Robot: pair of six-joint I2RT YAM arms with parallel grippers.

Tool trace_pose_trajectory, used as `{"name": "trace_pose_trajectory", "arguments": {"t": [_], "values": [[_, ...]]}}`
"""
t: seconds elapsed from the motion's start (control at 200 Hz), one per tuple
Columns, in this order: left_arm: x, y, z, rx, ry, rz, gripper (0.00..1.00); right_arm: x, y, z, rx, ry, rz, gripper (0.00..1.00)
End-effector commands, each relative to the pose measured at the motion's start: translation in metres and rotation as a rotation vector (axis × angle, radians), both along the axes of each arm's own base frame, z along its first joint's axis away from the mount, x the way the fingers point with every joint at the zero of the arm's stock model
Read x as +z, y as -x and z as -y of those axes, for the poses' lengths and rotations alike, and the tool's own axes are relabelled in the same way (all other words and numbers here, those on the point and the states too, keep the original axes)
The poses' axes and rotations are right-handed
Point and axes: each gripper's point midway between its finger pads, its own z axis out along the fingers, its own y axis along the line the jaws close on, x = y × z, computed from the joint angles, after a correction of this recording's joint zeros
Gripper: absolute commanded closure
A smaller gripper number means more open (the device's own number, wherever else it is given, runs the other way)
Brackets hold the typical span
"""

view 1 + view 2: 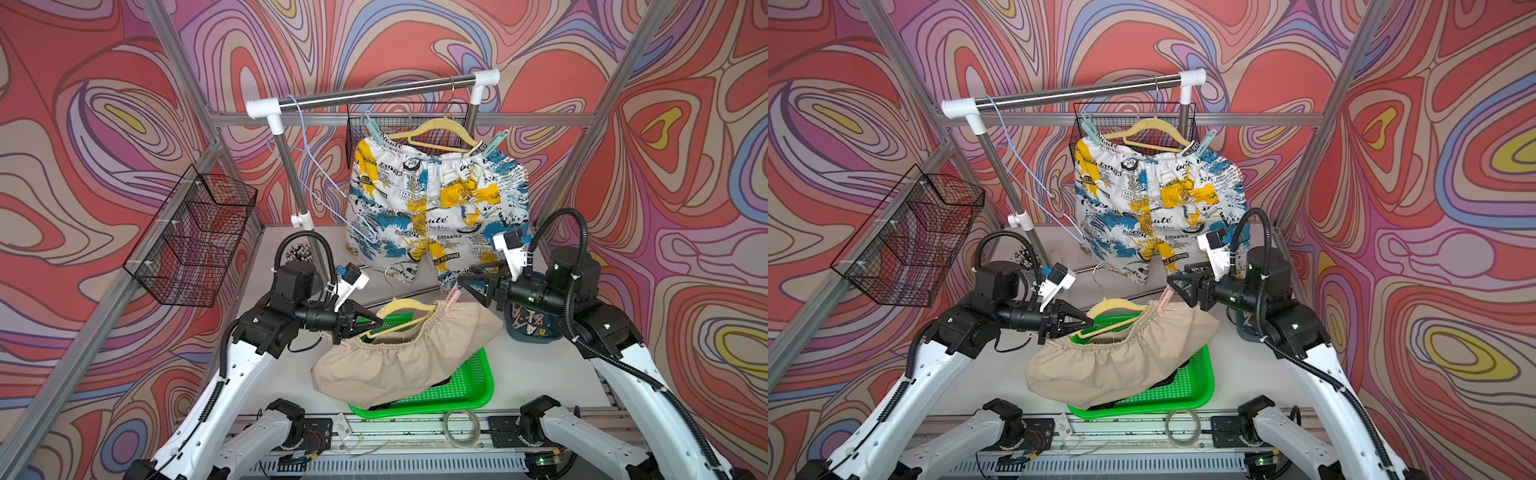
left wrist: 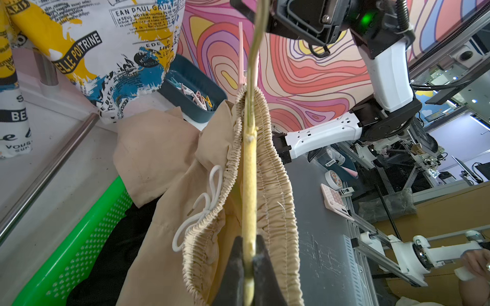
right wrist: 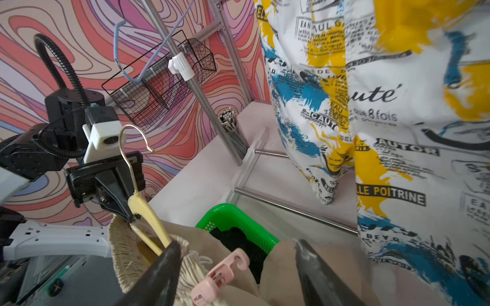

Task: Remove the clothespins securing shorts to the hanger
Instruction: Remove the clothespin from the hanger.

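Light bright, even, diffuse; faint soft shadows on the tabletop [image 1: 540,365] around the beige shorts [image 1: 399,365]. Both top views bow the frame bars [image 1: 626,70] far from the shorts. Right wrist view: fingers [image 3: 159,275] next to the shorts blurred.

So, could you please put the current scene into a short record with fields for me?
left gripper: shut on the yellow hanger carrying the beige shorts
right gripper: open, close to the pink clothespin, not gripping it
pink clothespin: clipped on the beige waistband
printed shorts: hanging from the rail, mint-green clothespins at both waistband ends
green basket: holds black shorts; beige shorts drape over it
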Motion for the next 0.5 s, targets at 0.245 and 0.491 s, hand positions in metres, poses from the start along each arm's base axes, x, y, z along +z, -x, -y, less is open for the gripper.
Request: {"name": "trace_pose_trajectory", "arguments": {"t": [0.245, 0.491], "values": [[0.019, -0.003, 0.000, -0.052, 0.077, 0.093, 1.00, 0.001, 0.015, -0.003, 0.124, -0.092, -0.045, 0.28], [0.024, 0.003, 0.001, -0.090, 0.100, 0.082, 1.00, -0.008, 0.020, -0.009, 0.198, -0.113, -0.048, 0.29]]}}
